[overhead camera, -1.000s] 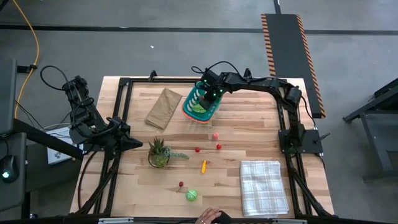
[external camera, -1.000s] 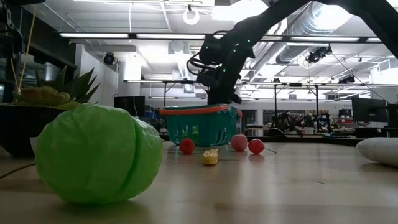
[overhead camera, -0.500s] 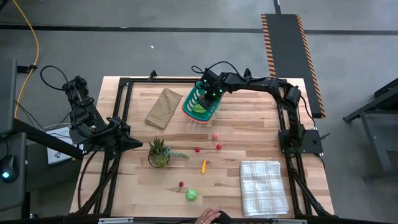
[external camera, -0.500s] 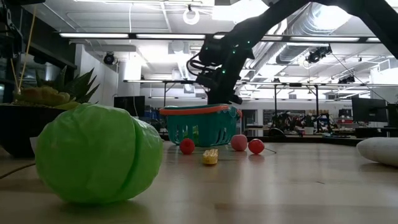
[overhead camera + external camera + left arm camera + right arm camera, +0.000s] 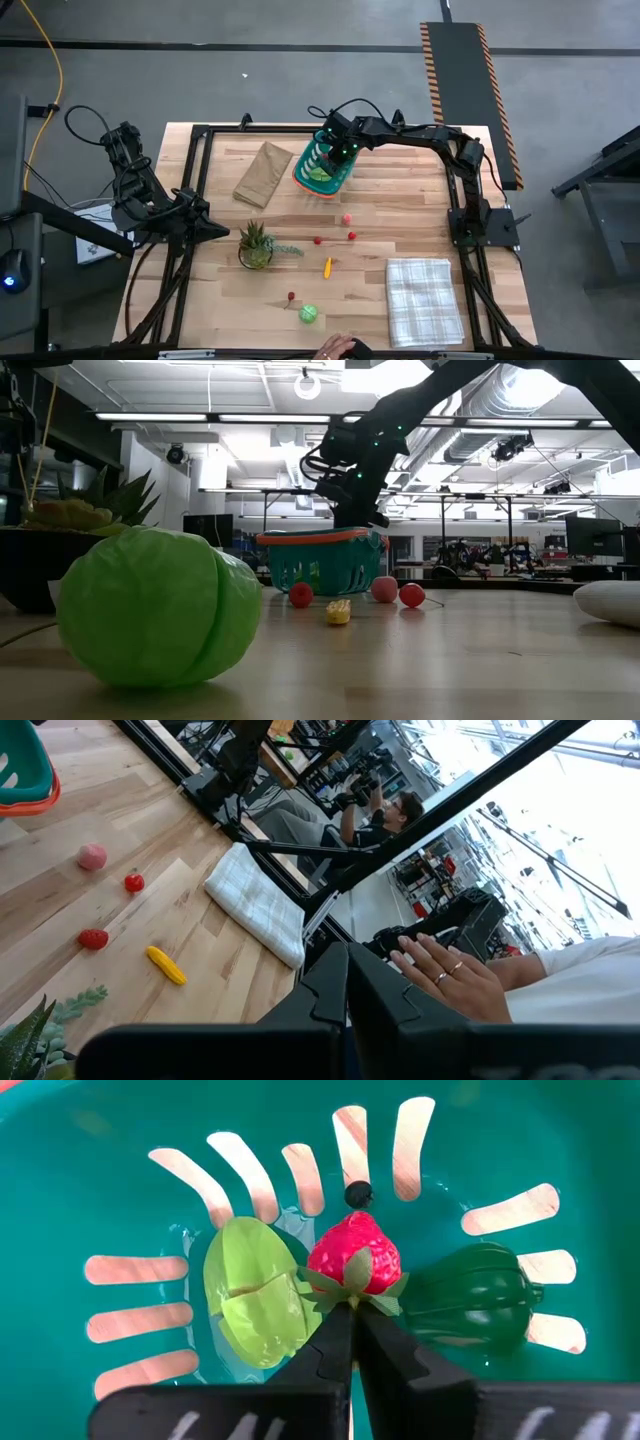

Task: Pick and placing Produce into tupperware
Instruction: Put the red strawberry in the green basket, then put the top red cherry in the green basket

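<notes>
The teal basket (image 5: 322, 165) with its orange rim stands on the far middle of the table, also near the middle in the low view (image 5: 320, 560). Inside it lie a light green piece (image 5: 250, 1290) and a dark green pepper (image 5: 470, 1295). My right gripper (image 5: 350, 1308) hangs over the basket, shut at a red strawberry (image 5: 355, 1250). On the table lie a pink piece (image 5: 346, 218), small red pieces (image 5: 352, 236), a yellow piece (image 5: 327, 266) and a green cabbage (image 5: 308, 314). My left gripper (image 5: 215, 230) waits shut at the left edge. My right gripper comes from above, pointing down into the basket. Its shut fingertips (image 5: 335, 1330) meet at the strawberry's green leafy top (image 5: 345, 1285) and cover the exact place of contact. The red body shows just beyond the tips, above the basket floor; whether it rests there I cannot tell.
A spiky potted plant (image 5: 256, 245) stands left of centre and a flat brown paper bag (image 5: 263, 172) lies left of the basket. A checked cloth (image 5: 424, 300) covers the near right corner. A person's hand (image 5: 335, 348) rests at the near edge.
</notes>
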Available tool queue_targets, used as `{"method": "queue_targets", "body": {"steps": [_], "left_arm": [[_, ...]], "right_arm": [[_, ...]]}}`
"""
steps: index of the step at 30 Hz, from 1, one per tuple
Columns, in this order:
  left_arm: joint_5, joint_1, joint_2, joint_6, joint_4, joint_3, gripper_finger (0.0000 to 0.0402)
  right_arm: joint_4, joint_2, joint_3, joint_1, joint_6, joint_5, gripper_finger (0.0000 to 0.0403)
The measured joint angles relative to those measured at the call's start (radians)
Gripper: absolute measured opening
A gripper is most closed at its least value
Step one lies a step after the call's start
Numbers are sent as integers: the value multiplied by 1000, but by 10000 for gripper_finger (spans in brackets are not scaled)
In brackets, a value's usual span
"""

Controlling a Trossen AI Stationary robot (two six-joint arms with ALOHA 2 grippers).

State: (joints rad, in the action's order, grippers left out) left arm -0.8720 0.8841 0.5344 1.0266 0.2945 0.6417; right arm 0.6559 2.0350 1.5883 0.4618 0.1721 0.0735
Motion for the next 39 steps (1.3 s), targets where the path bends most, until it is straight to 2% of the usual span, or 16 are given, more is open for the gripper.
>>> {"method": "queue_targets", "body": {"steps": [11,15,25,32,39], "left_arm": [[0,0,0,0,0,0,1],[0,0,0,0,0,0,1],[0,0,0,0,0,0,1],[0,0,0,0,0,0,1],[0,0,0,0,0,0,1]], "right_arm": [[-1,0,0,2,1,5,61],[53,-9,16,3,-18,5,63],[127,-107,197,-8,-22,33,62],[299,-195,214,-127,-138,180,61],[406,-272,195,-246,-218,193,61]]}}
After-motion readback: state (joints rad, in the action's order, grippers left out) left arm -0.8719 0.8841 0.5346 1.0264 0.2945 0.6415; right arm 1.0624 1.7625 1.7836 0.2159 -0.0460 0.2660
